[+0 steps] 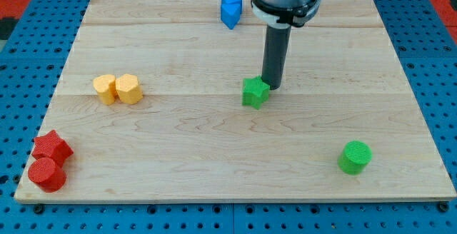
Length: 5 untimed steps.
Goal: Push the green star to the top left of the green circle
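The green star [254, 93] lies near the middle of the wooden board [214, 155]. The green circle [355, 157], a short cylinder, stands at the view's lower right, well apart from the star. My tip [272, 86] sits just to the upper right of the green star, touching or nearly touching its edge. The dark rod rises from the tip toward the view's top.
A blue block [230, 8] sits at the top edge, left of the rod's mount. Two yellow blocks [118, 89] lie side by side at the left. A red star [51, 148] and a red cylinder [47, 174] sit at the lower left corner.
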Available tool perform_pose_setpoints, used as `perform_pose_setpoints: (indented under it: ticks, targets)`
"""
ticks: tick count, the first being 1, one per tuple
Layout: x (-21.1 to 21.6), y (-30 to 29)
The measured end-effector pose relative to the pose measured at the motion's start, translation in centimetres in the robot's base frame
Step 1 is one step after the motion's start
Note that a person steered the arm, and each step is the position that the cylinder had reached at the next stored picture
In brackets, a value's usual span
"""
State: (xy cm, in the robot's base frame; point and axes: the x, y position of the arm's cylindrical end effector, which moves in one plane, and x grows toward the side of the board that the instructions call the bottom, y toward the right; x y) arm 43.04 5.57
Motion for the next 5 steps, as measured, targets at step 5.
perform_pose_setpoints:
  ticks: [5]
  targets:
    - [-2.3,1.2]
